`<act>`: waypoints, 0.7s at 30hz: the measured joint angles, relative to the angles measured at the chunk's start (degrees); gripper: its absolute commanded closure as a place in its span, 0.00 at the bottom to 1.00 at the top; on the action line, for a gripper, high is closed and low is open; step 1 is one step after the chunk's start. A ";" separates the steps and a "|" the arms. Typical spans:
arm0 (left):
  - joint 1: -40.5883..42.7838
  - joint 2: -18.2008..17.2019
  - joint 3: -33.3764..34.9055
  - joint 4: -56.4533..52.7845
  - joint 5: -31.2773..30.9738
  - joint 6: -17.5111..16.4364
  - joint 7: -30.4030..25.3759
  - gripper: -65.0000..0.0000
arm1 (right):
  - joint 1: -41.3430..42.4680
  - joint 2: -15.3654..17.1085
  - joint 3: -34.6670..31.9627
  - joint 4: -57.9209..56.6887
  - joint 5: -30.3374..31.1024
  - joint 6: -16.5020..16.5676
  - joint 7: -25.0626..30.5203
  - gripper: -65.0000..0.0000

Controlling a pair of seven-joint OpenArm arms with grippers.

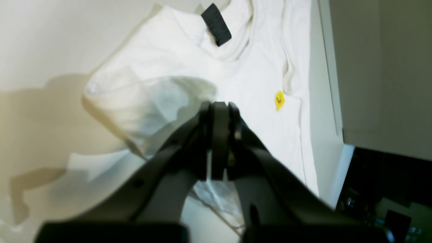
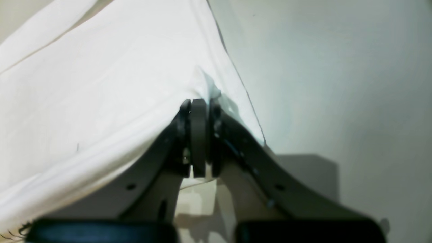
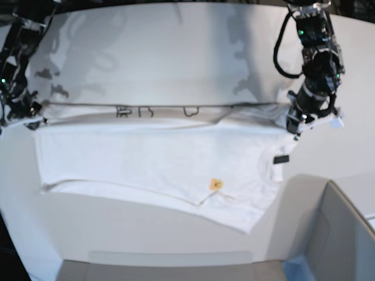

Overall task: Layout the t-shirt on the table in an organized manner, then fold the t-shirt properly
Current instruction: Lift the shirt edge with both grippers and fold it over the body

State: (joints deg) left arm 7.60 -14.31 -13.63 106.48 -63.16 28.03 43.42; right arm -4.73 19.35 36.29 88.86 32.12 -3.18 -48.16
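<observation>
The white t-shirt [image 3: 152,158] lies across the table [image 3: 176,47], its far edge pulled into a straight taut line between my two grippers. Black print outlines [image 3: 135,110] show along that edge. A yellow star [image 3: 215,184] and a black tag [image 3: 282,159] mark the collar end on the right. My left gripper [image 3: 293,120] is shut on the cloth near the sleeve; the left wrist view shows its tips [image 1: 219,106] pinching fabric below the tag and left of the star [image 1: 279,100]. My right gripper [image 3: 29,114] is shut on the shirt [image 2: 84,84] at its hem end [image 2: 199,103].
A grey box [image 3: 334,234] with a blue corner [image 3: 296,266] stands at the front right, close to the shirt's collar end, and fills the right side of the left wrist view [image 1: 381,67]. Bare white tabletop [image 2: 337,67] lies beside the hem.
</observation>
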 measured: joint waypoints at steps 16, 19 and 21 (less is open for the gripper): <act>-17.33 -0.35 6.32 -16.15 0.09 0.13 -0.22 1.00 | 0.70 -0.70 -4.55 -6.40 -5.44 -0.24 9.01 1.00; -19.21 -0.24 7.28 -19.56 0.09 0.20 0.02 1.00 | 0.68 -1.16 -4.55 -6.23 -5.55 -0.26 8.98 1.00; -20.37 -0.17 7.26 -21.44 0.15 0.20 -0.22 1.00 | 0.61 -1.11 -4.48 -6.19 -5.55 -0.26 8.98 1.00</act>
State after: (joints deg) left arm -12.78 -14.48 -6.37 85.03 -63.00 28.23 43.20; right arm -4.12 18.24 31.81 82.67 26.57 -3.44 -39.18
